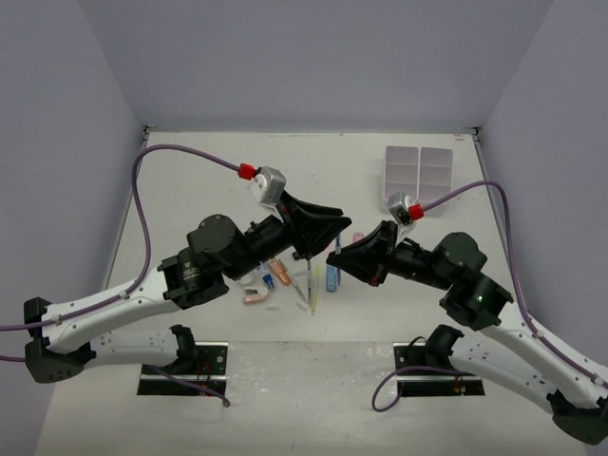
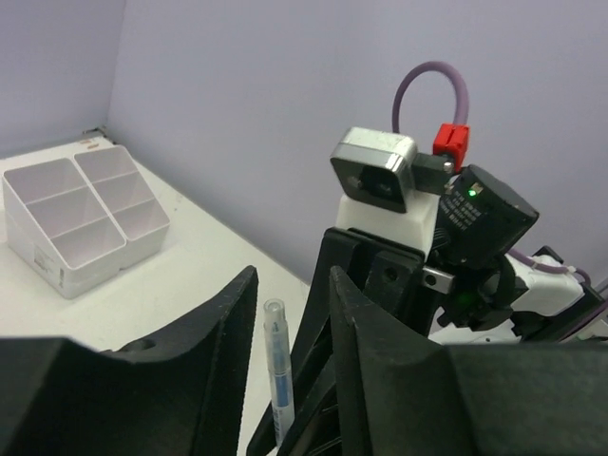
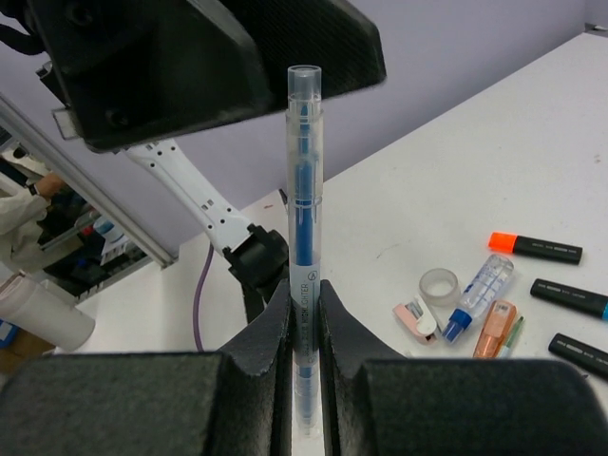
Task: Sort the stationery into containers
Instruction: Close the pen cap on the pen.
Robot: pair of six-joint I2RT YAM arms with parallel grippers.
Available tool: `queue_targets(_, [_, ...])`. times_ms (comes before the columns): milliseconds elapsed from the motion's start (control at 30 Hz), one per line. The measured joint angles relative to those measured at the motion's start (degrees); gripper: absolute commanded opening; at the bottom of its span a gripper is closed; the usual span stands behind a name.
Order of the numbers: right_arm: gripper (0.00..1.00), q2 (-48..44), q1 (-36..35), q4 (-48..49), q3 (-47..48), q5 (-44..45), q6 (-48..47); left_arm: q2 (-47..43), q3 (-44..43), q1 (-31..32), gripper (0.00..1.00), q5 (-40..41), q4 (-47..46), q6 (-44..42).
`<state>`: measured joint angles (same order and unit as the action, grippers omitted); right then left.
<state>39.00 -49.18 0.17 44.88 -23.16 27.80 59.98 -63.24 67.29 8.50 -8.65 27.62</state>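
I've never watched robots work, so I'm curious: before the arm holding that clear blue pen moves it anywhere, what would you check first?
1. Grip on the pen by the right fingers: ok, shut on its lower part, pen upright.
2. The left fingers open: ok, a gap shows on each side of the pen.
3. Left fingers out of the pen's way: not ok, they flank its top.
4. The white organiser ready: ok, no item shows in its compartments.
5. Free path to the organiser: cannot tell.
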Motion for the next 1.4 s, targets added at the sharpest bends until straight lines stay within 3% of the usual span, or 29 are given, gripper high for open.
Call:
queue_targets(167, [0.00, 0.15, 0.02, -0.36, 0.64, -0.02, -0.14, 1.01, 0.02, 0.00, 0.00, 0.67, 1.48, 0.26])
queue_targets(500, [0.00, 2.32, -0.25, -7.00, 6.44, 1.95, -2.23, 0.99, 0.34, -0.09, 0.00, -0.32, -0.51, 2.27])
queue_targets(800, [0.00, 13.32, -1.14, -25.73, 27.89, 3.11, -7.32, -0.50, 5.81, 1.43, 0.00, 5.22, -16.15, 4.82])
queue_targets(967, [0.00, 16.84, -1.12, -31.61, 32.59, 2.98, -8.81, -1.49, 8.75, 2.01, 0.00, 8.89, -19.82, 5.35])
queue_targets(1067, [0.00, 16.63, -0.99, -30.67, 31.02, 2.82, -9.08, -1.63, 8.18, 2.32, 0.00, 10.57, -17.47, 5.12])
queue_targets(1267, [0.00, 14.09, 0.09, -16.00, 17.55, 2.39, -8.61, 1.97, -1.55, 3.25, 0.00, 13.28, 0.34, -2.29])
queue_targets(1400, [0.00, 13.36, 0.48, -11.37, 12.48, 2.80, -7.40, 3.90, -3.95, 3.26, 0.00, 13.79, 7.76, -6.27])
